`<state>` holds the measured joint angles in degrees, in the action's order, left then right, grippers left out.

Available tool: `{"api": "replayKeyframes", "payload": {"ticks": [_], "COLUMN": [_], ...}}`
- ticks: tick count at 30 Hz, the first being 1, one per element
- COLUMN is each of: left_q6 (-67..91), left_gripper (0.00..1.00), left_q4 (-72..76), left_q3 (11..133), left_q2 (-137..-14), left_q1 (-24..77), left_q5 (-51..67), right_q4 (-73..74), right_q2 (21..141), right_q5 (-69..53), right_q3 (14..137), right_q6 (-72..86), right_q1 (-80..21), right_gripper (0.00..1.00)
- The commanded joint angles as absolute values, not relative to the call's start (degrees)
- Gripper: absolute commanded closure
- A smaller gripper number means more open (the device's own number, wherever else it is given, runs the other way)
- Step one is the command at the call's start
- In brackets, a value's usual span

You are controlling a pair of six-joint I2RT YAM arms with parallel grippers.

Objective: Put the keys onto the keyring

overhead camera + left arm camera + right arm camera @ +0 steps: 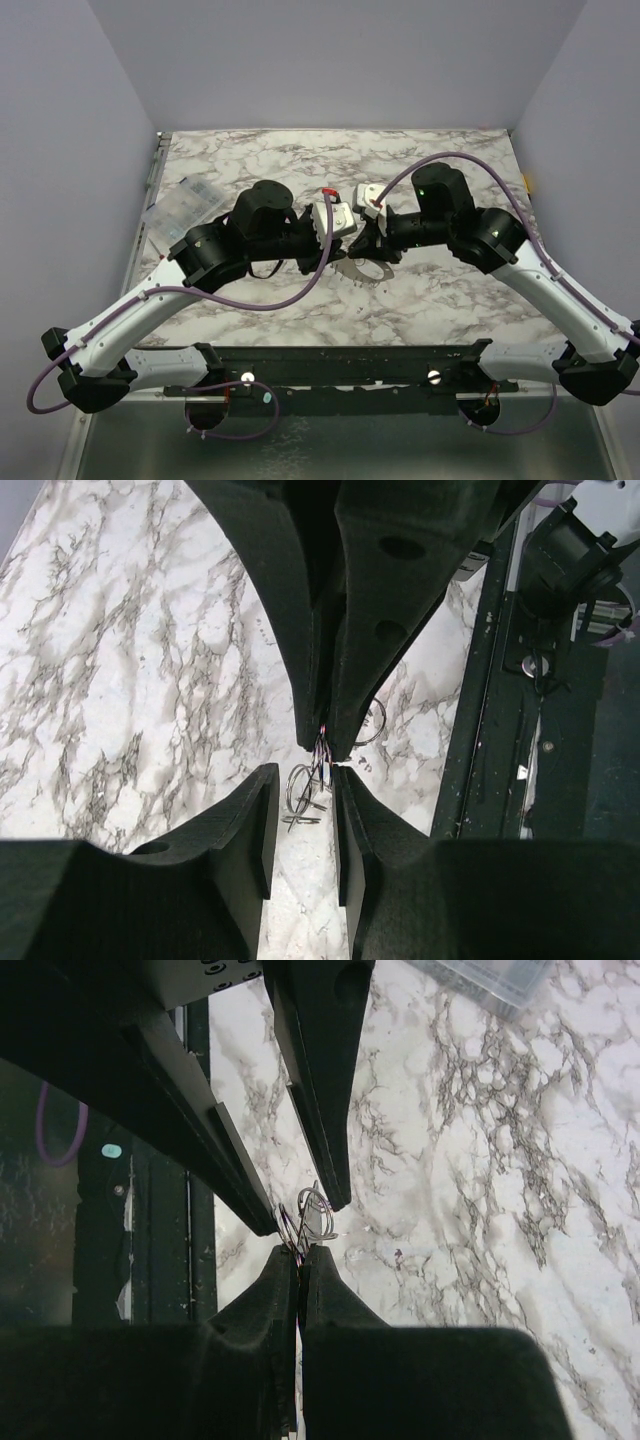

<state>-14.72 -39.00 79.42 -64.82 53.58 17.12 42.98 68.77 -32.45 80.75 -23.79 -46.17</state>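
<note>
The keyring was held up above the marble desk [300, 160], between both arms' fingertips. The right gripper [298, 1252] was pressed together at the hoop's wire. The left gripper [305, 772] stood slightly spread around the hoop, and whether it was clamping it was unclear. A tiny dark speck, perhaps one of the keys [398, 1255], lay below on the desk. The hoop should be held steady and its coil opened gently.
</note>
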Motion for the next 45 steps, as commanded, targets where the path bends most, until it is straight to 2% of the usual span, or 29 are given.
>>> {"api": "replayKeyframes", "payload": {"ticks": [1,12,14,16,24,27,30,33,45], "left_q6": [-15.3,-15.4,-15.6,-15.6,-16.2,-16.9,-17.4,-17.9,-16.2], "left_gripper": [0.68,0.8,0.86,1.0,1.0,1.0,1.0,1.0,1.0], "left_q4": [-35.7,-31.8,-31.8,-31.8,-31.2,-29.3,-26.4,-23.8,-17.8], "left_q3": [78.5,76.2,76.0,75.9,75.7,75.0,73.0,70.9,66.2], "left_q2": [-64.6,-64.0,-64.2,-64.2,-63.0,-61.7,-59.6,-57.6,-53.3], "left_q1": [53.4,53.4,53.4,53.3,53.3,53.4,53.4,53.4,53.3], "left_q5": [18.9,19.5,19.5,19.1,16.0,14.9,14.5,13.7,12.3], "right_q4": [40.8,40.2,40.0,40.0,39.0,38.0,37.8,37.8,31.2], "right_q2": [67.2,66.0,65.3,65.0,63.2,61.8,61.1,60.8,58.1], "right_q5": [-34.6,-37.4,-37.9,-37.9,-37.4,-37.1,-37.4,-37.8,-31.2], "right_q3": [80.3,80.6,80.7,80.8,79.8,79.1,79.0,79.0,77.0], "right_q6": [-23.2,-22.9,-22.9,-22.9,-22.7,-22.8,-22.6,-22.6,-20.8], "right_q1": [-46.6,-46.6,-46.6,-46.6,-46.6,-46.6,-46.6,-46.6,-46.6], "right_gripper": [0.99,0.99,0.99,0.99,0.99,0.88,0.64,0.51,0.48]}}
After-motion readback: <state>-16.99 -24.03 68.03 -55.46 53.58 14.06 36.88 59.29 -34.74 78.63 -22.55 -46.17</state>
